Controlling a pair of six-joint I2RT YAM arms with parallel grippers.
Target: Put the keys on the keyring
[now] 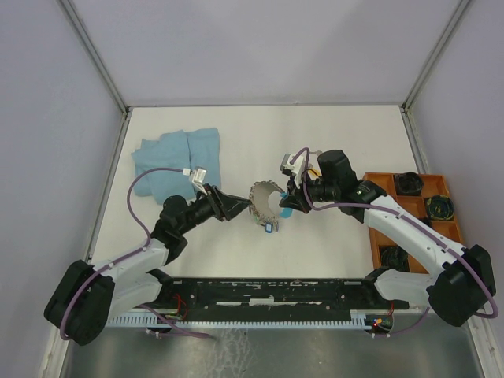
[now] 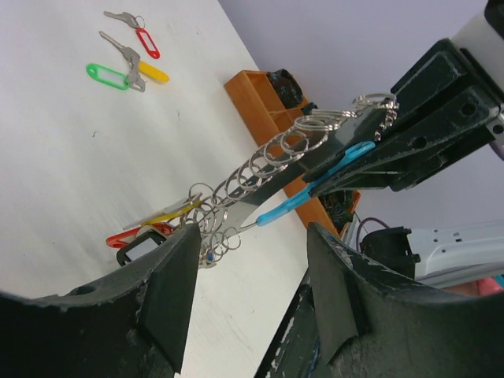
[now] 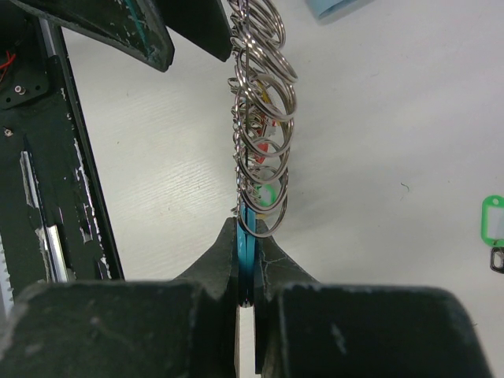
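As they lie flat, the silver keys point(image 2: 130, 59) carry coloured tags.

The white matte tabletop point(image 1: 331, 142) is lit brightly and evenly from overhead; only faint, soft shadows are cast. In the right wrist view the black plastic fingers point(image 3: 118, 331) at 6 o'clock are blurred, and small glints are seen on the silver metal rings point(image 3: 264, 102).
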